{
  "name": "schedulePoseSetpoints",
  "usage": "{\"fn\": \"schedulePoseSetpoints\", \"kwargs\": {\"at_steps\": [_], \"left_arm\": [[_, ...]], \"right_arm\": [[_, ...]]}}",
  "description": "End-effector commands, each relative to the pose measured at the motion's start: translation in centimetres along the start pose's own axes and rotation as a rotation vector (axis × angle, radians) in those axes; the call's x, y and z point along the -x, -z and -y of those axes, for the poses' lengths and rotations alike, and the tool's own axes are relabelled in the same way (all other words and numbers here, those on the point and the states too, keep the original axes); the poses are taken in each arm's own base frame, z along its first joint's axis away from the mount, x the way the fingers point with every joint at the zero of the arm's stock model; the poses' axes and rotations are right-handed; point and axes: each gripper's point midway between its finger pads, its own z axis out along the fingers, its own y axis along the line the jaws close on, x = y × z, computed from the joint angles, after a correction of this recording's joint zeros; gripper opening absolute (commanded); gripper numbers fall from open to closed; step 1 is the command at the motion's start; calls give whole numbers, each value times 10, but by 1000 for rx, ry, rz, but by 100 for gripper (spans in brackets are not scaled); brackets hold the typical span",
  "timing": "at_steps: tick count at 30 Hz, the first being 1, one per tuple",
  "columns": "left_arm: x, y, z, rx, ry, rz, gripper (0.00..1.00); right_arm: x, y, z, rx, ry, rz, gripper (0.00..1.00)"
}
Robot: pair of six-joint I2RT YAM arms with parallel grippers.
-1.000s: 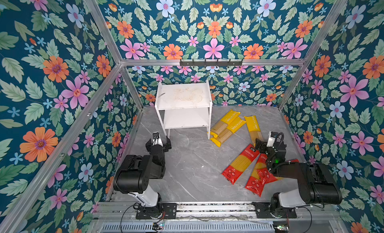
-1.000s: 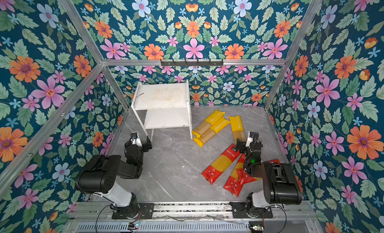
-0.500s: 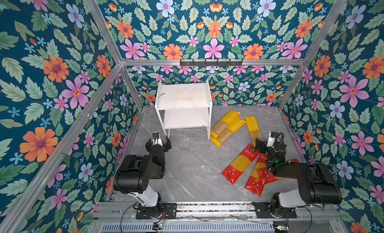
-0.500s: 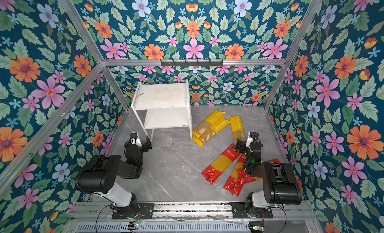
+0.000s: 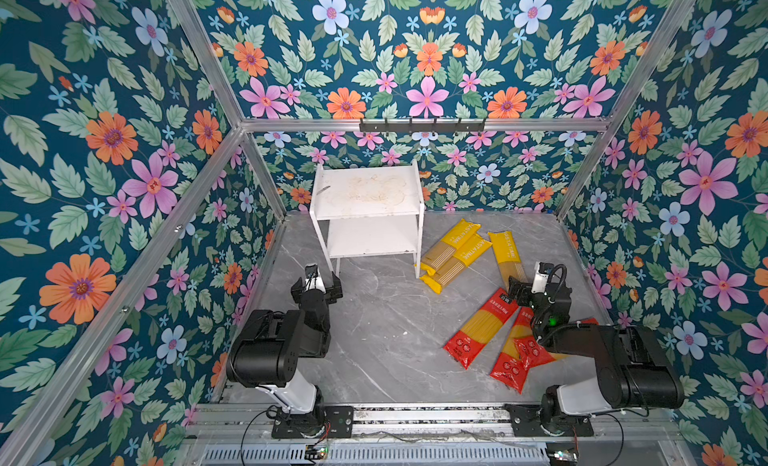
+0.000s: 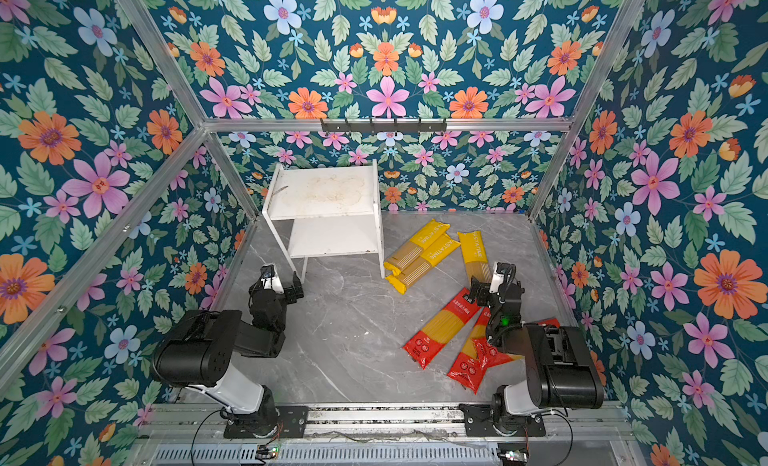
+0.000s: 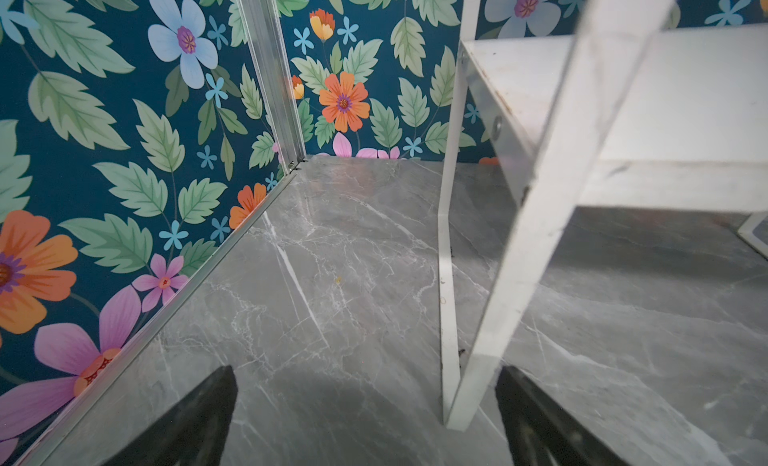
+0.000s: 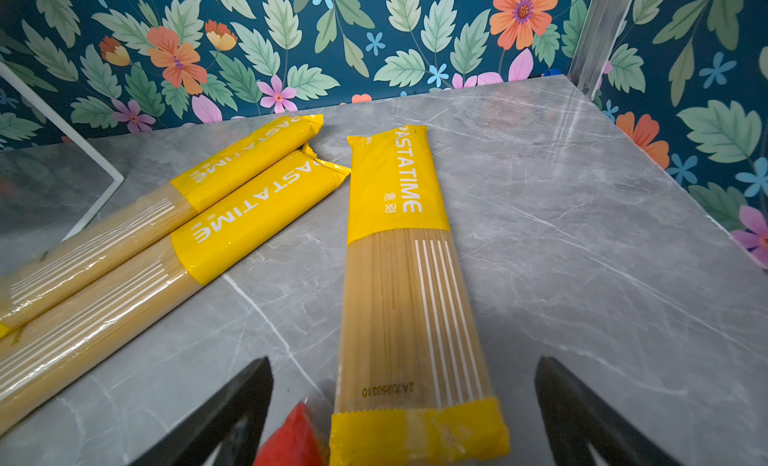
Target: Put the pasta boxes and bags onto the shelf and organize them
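Yellow packs (image 8: 395, 276) fill right wrist view; shelf (image 7: 685, 110) fills left.

On the table (image 5: 374, 339) the shelf (image 5: 365, 193) stands at 11 o'clock. Three PASTATIME spaghetti packs (image 5: 461, 255) lie at 1 o'clock, just beside it; three Chinese-labelled spaghetti packs (image 5: 482, 327) at 4 o'clock, two overlapping.

Packs half buried, pincers cropped

In both top views the right arm (image 5: 615, 360) covers most of one red pack (image 5: 533, 352), whose print is too small to read, and the near end of a yellow pack (image 5: 508, 251). The right wrist view shows only a red corner (image 8: 291, 439), clips two yellow packs (image 8: 232, 222) at its edge and cuts off the right pincer (image 8: 403, 360). The left wrist view crops the left pincer (image 7: 365, 368) and blurs the nearest leg of the shelf (image 7: 685, 110).
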Motion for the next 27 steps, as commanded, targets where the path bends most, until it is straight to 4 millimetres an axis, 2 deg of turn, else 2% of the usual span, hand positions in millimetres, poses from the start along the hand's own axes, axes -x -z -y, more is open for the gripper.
{"fn": "schedulePoseSetpoints", "kwargs": {"at_steps": [1, 5, 7, 11, 13, 15, 18, 19, 20, 21, 22, 24, 26, 27], "left_arm": [[4, 0, 0, -1, 5, 13, 100], [3, 0, 0, -2, 5, 11, 99], [2, -5, -2, -11, 19, -8, 100], [12, -3, -8, 25, 22, 3, 100], [19, -5, -12, 74, 12, -42, 100], [27, -4, -16, 117, 17, -83, 100], [42, 11, -21, 208, 66, -104, 100], [47, 19, -19, 215, 87, -103, 100], [53, 25, -15, 205, 104, -102, 100], [55, 30, -11, 189, 122, -127, 100], [57, 35, -9, 176, 165, -163, 100], [59, 42, -12, 199, 265, -221, 100], [53, 49, -15, 220, 388, -292, 100], [51, 49, -5, 136, 402, -337, 99]], "right_arm": [[3, -1, -2, 8, 15, 7, 99], [3, -1, -1, 5, 15, 7, 99], [8, 2, 9, -72, 1, 27, 99], [36, 26, 22, -199, -39, 2, 99], [51, 39, 26, -271, -119, -54, 99], [51, 52, 27, -350, -189, -158, 99], [51, 59, -6, -233, -371, -303, 99], [43, 64, -13, -216, -502, -366, 99], [40, 64, -25, -129, -567, -412, 98], [36, 65, -38, -32, -630, -453, 89], [28, 70, -44, -11, -679, -500, 82], [13, 83, -57, -2, -708, -589, 76], [1, 97, -69, -17, -676, -640, 76], [-6, 104, -74, -31, -657, -666, 76]]}}
